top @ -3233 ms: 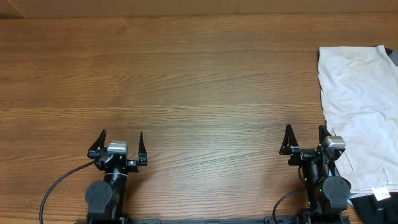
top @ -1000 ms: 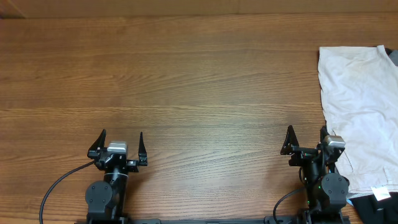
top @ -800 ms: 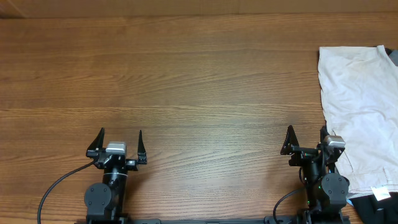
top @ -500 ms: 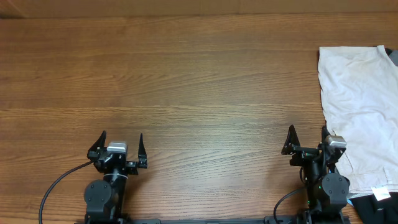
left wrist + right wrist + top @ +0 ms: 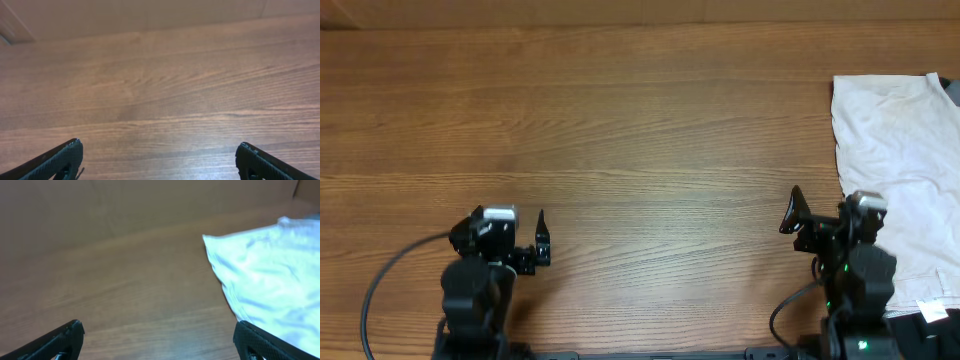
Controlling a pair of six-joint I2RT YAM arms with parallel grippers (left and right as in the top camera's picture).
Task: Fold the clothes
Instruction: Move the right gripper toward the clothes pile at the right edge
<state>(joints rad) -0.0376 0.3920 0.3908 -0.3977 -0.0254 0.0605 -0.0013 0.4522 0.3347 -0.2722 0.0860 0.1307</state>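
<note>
Your brown wood-grain table (image 5: 620, 120) fills the view. The pale cream cotton shorts (image 5: 895, 150) lie spread flat at its right edge, lightly creased, running out of the overhead view on the right. Your right gripper (image 5: 819, 207) sits at the near edge just beside the shorts' left hem, its fingers wide apart with nothing between them. Your left gripper (image 5: 510, 232) sits well apart from the shorts, fingers equally wide and empty over bare wood. A small black item with a white label (image 5: 930, 316) lies by the shorts' near corner, and a sliver of grey fabric (image 5: 952, 88) shows at their far right.
</note>
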